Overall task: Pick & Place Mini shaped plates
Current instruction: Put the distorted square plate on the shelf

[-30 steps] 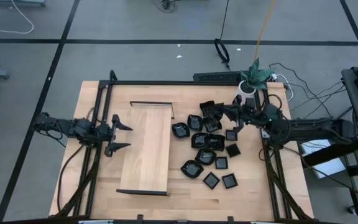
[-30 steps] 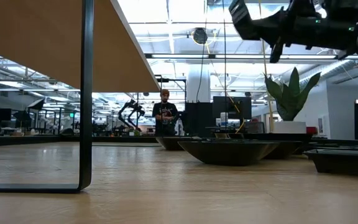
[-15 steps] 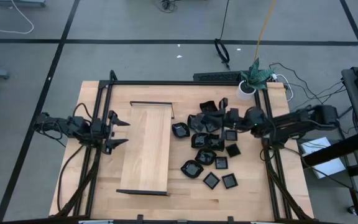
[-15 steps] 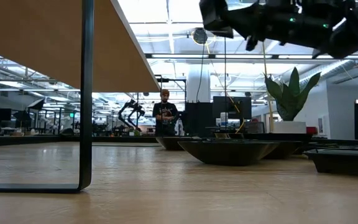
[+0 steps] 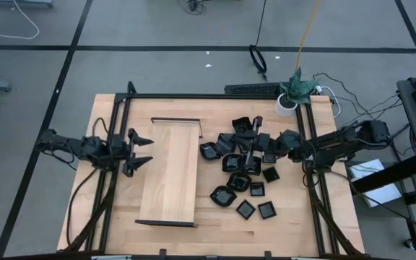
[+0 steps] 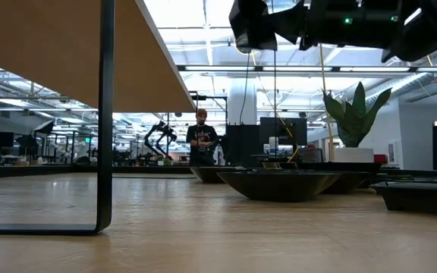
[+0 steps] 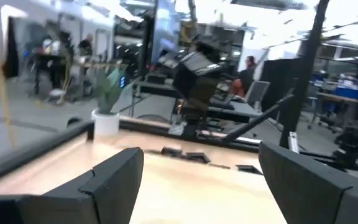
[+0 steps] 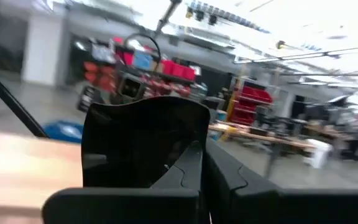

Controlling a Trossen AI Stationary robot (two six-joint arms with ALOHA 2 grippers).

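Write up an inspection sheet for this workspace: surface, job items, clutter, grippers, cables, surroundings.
Surface: wooden table with a black frame.
Job items: mini shaped plates clustered right of the long wooden board; one plate held in the right gripper.
Clutter: potted plant at the table's far right corner.
Grippers: left gripper open, beside the board; right gripper shut on a plate above the cluster.
Cables: several on the floor right of the table.
Surroundings: a person stands far behind.

Glossy black plates [image 5: 238, 182] — wooden table [image 5: 215, 217].
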